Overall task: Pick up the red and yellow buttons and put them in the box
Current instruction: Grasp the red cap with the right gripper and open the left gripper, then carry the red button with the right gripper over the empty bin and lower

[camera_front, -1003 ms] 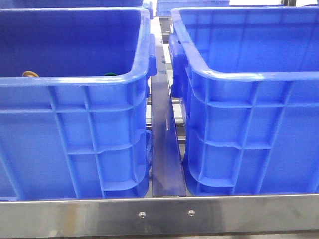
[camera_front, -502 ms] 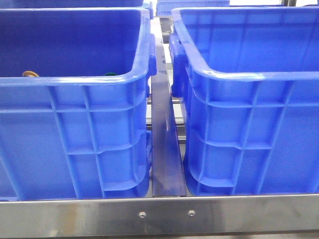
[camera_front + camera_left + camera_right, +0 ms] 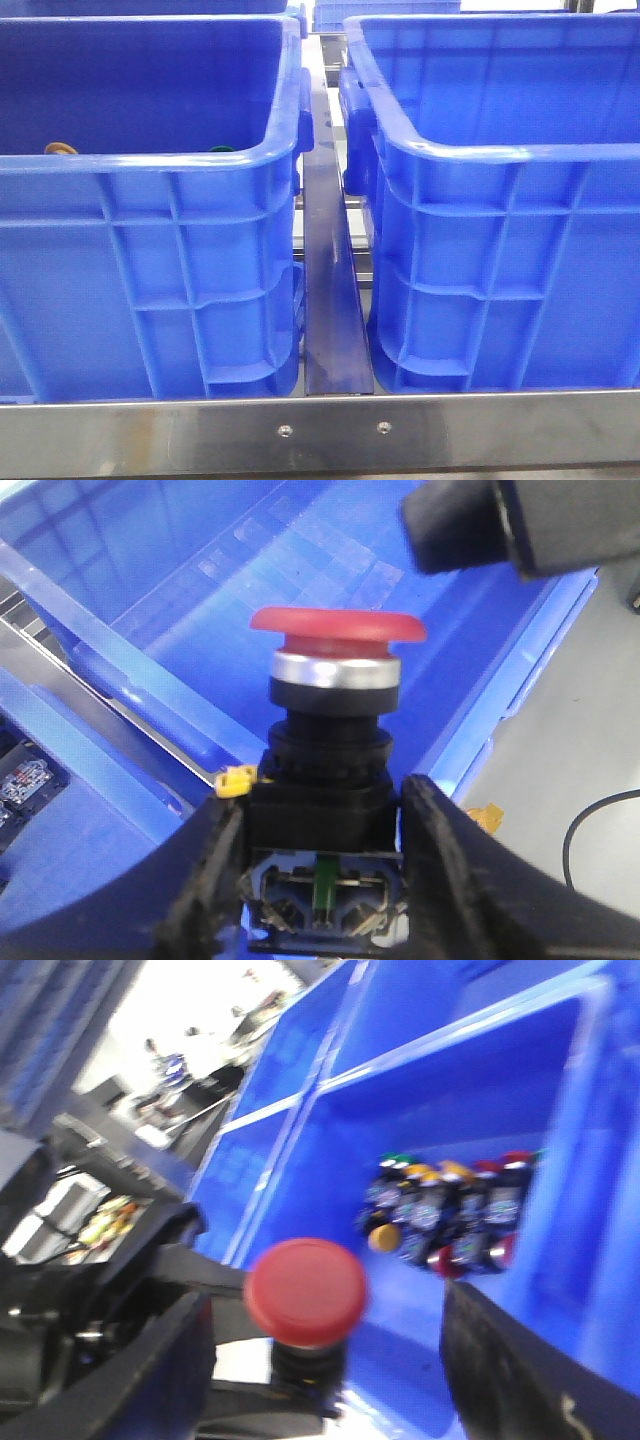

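Note:
My left gripper (image 3: 322,815) is shut on the black body of the red button (image 3: 338,628), cap pointing away from the wrist, above a blue box (image 3: 150,670). In the right wrist view the same red button (image 3: 305,1292) stands between the wide-open fingers of my right gripper (image 3: 330,1380), which do not touch it. A dark part of the right gripper (image 3: 500,525) shows beyond the cap. A pile of buttons (image 3: 450,1215) with red, yellow and green caps lies in a blue box (image 3: 330,1150). In the front view neither gripper shows; a yellow-orange cap (image 3: 60,148) peeks over the left box rim (image 3: 150,163).
Two deep blue crates stand side by side in the front view, the right one (image 3: 500,150) across a narrow metal gap (image 3: 330,300). A green cap (image 3: 222,150) shows in the left crate. A steel rail (image 3: 320,430) runs along the front. Grey floor and a cable (image 3: 600,820) lie beside the crate.

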Motion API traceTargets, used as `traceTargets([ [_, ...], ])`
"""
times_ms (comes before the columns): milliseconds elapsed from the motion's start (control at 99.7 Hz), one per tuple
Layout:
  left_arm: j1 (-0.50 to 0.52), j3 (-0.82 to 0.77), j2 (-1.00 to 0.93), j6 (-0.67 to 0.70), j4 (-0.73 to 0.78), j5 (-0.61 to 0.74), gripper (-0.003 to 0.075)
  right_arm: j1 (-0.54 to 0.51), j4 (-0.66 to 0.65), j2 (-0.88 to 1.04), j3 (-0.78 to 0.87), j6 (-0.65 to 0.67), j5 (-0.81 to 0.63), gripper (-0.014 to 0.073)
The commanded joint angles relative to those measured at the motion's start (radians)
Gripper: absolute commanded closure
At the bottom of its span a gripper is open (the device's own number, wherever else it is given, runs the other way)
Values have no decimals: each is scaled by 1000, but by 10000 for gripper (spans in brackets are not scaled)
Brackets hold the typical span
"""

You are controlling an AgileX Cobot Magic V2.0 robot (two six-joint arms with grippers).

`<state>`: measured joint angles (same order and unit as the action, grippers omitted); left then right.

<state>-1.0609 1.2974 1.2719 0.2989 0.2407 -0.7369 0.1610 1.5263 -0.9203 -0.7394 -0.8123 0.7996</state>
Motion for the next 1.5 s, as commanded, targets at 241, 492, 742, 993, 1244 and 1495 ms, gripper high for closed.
traceTargets([
  [241,-8,26,-22,3,9,69,739,97,87,-143,-136,-52,102,86],
  [492,-8,26,-22,3,9,71,739,123,84,-186,-138,-52,102,324],
  [742,-8,26,-22,3,11,71,610,123,77,-186,-138,-72,65,443],
  [993,-8,26,-22,10,31,54,195,96,47,-165,-138,-87,-45,443],
  [1244,45,9,-24,80,82,67,186,-87,-24,-90,-138,-89,-68,443],
  [1495,216,-106,-57,146,83,157,186,-237,-171,-76,-138,-90,-161,443],
])
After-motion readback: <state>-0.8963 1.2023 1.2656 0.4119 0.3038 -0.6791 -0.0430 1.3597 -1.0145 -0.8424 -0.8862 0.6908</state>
